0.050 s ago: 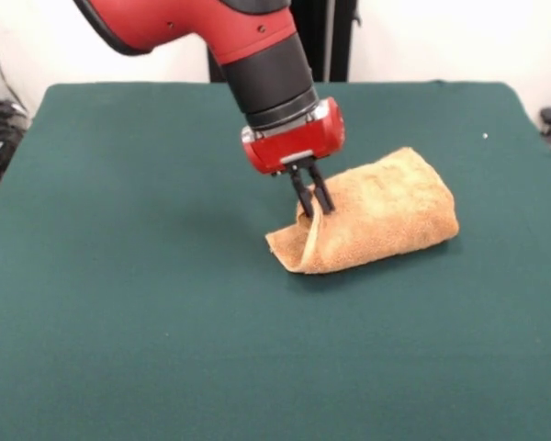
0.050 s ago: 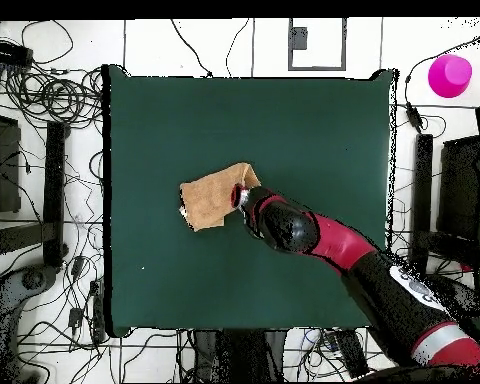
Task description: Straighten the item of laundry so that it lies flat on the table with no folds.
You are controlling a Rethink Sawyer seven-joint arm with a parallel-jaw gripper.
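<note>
Pinching a raised fold of rolled, nubby tan towel [image 1: 386, 216]: black 2-fingered end effector [image 1: 313, 204].

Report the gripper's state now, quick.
Gripper: shut on the towel, pinching its raised edge above the table.

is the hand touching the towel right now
Touching. In the front view the hand has its two dark fingers closed on the raised edge of the folded towel, with tan cloth pinched between them above the table.
</note>
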